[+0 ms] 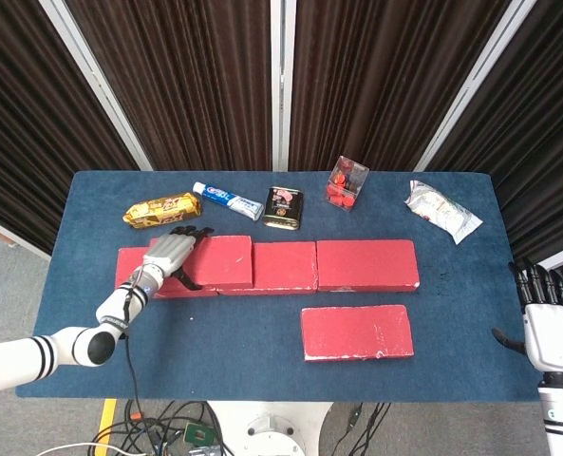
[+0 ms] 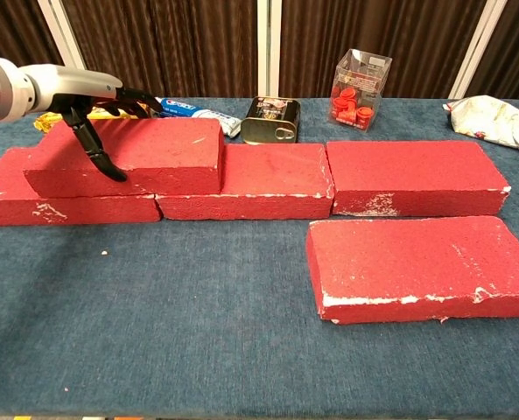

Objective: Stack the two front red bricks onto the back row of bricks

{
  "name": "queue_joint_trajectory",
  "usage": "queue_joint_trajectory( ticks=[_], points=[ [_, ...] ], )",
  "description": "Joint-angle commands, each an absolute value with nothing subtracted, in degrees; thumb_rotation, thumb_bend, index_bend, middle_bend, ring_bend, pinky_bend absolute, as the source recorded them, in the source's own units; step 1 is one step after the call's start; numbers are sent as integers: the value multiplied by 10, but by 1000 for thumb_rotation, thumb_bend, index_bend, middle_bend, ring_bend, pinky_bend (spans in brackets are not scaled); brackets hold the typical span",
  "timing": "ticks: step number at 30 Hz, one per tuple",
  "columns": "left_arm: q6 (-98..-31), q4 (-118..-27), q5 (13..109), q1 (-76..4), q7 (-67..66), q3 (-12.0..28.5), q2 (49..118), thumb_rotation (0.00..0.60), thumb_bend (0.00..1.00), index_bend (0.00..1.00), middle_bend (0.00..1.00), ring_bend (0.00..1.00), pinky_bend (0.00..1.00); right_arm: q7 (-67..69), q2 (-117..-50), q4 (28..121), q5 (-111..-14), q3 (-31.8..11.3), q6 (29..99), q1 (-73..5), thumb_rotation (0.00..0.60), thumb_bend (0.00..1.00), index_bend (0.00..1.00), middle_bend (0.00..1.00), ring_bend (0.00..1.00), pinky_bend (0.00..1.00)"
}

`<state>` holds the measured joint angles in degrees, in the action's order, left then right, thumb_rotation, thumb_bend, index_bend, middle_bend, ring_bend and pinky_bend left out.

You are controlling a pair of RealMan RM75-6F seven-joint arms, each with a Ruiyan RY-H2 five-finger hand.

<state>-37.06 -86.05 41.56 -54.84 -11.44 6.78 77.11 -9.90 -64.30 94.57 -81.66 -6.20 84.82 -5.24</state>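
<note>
On the blue bench (image 1: 262,323) lie five red bricks in all. Three make the back row, laid end to end with their long axes running from 9 o'clock to 3 o'clock: the left back brick (image 2: 62,208), the middle back brick (image 2: 268,179) and the right back brick (image 2: 412,175). One stacked brick (image 1: 215,260) sits on top of the row at its 9 o'clock end, long axis also 9 to 3, resting mostly on the left back brick and overlapping the seam with the middle one. One front brick (image 1: 357,332) lies flat on the cloth toward 5 o'clock of the row, just in front of the right back brick and apart from it, its long axis likewise 9 to 3.

The left robot hand (image 1: 169,252) grips the stacked brick at its 9 o'clock end, with dark fingers (image 2: 93,149) down the near face and others over the top far edge. The right robot hand (image 1: 545,323) hangs off the bench's 3 o'clock edge, holding nothing, fingers level, pointing to 12 o'clock and slightly apart.

Along the 12 o'clock side lie one gold snack packet (image 1: 159,209), one toothpaste tube (image 1: 227,199), one tin can (image 1: 283,208), one clear box of red pieces (image 1: 347,182) and one white pouch (image 1: 441,211).
</note>
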Motion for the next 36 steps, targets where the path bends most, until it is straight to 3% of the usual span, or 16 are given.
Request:
queue_joint_trajectory(
  ticks=[1,23,25,30,36],
  points=[
    [-371,-863,418,-549,-113,67,768,600,28,0,183,0,0,-98,-644,944,-815,-62,848,-52,600,7,0,0,0,0],
    [-367,-856,412,-558,-104,57,775,600,28,0,182,0,0,-99,-644,941,-814,-59,841,-54,600,7,0,0,0,0],
    [-364,-856,410,-559,-102,56,776,600,29,0,169,0,0,-95,-642,942,-815,-58,838,-54,600,5,0,0,0,0],
    [-361,-857,414,-558,-91,59,773,600,28,0,10,0,0,-92,-641,941,-814,-59,841,-54,600,5,0,0,0,0],
    [-357,-858,415,-557,-83,59,770,600,21,0,0,0,0,-93,-641,941,-812,-59,840,-53,600,5,0,0,0,0]
  ],
)
